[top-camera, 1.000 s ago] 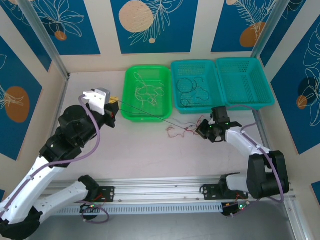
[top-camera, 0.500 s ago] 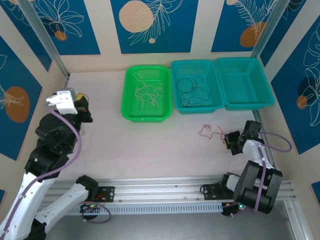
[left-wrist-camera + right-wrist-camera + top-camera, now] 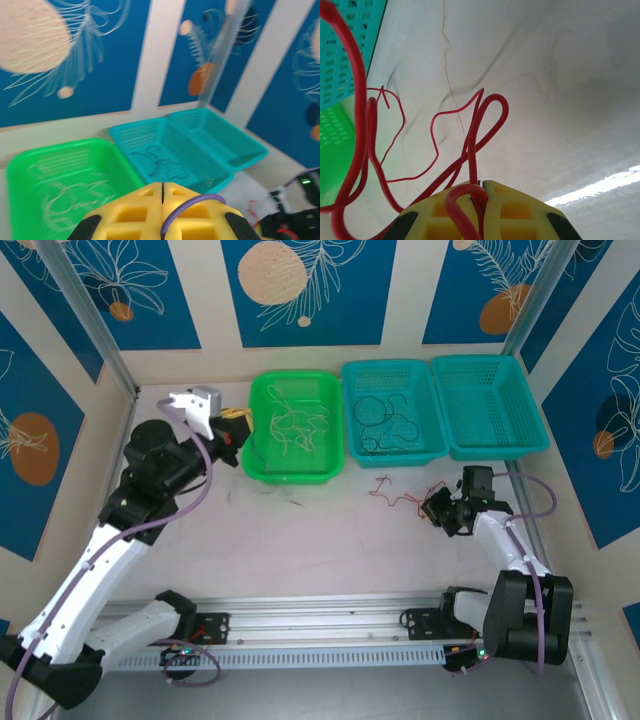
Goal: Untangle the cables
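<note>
Your right fingers (image 3: 515, 210) are closed on the red cables (image 3: 366, 115). One loop is pinched right at the seam. The rest trails across the bench (image 3: 330, 540), just in front of the middle basket (image 3: 395, 458) that holds the black cables (image 3: 385, 420).

Your left fingers (image 3: 140, 205) are pressed together at the left edge of the green basket (image 3: 290, 478), above the white cables (image 3: 290, 425). They hold a purple cable (its strand comes out of the seam between them). A faint dark line lies on the bench in front of that basket. It may be a black cable, but it is too thin to be sure.

The red bunch looks like the job in hand:

- **Grip:** keep the right hold firm and low, so the loops drag flat and do not spring up.
- **Left side:** once it is empty, bring it over to one free red end well away from the pinch.
- **Pull:** draw the two arms apart slowly along the bench.
- **Knots:** stop as soon as a loop tightens, since hard pulling will likely lock these thin wires into a knot.
- **Sorting:** the bare basket on the far right (image 3: 500, 448) seems the likely home for the red ones once they are separated.
</note>
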Tool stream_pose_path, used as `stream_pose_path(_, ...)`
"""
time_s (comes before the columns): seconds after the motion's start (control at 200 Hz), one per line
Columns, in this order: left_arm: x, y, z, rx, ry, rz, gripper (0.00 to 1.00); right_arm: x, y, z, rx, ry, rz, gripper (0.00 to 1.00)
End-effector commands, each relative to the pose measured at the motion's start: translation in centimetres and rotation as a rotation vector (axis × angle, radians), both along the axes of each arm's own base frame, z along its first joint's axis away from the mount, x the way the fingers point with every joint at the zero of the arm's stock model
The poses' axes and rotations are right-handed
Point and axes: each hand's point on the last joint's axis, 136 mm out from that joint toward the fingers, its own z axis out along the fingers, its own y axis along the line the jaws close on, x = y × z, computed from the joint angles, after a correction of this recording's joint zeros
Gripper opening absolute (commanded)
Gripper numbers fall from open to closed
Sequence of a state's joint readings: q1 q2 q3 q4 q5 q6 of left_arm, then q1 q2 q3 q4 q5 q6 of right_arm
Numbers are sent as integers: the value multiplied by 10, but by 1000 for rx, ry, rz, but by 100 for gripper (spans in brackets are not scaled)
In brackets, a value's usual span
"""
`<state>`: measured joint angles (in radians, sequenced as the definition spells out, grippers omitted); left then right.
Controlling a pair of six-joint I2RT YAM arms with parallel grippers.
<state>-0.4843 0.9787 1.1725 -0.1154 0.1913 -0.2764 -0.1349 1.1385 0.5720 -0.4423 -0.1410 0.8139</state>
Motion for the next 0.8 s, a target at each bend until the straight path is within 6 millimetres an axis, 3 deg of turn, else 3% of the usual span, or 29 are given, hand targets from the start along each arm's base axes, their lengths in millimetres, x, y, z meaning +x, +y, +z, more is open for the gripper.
stream_pose_path(0.0, -20, -21, 83, -159, -181, -184, 0, -3, 3, 6, -13, -4, 23, 0)
stream_pose_path(0.23, 35, -62, 122, -234, -240, -257, 0, -8, 5, 10, -15, -18, 17, 0)
stream_pose_path(0.515, 89, -153, 133, -224, -297, -418, 0, -15, 2, 17, -46, -47, 18, 0)
stream_pose_path(0.79, 123, -192, 153, -236, -349, -434, 0, -18, 4, 15, -40, -53, 18, 0)
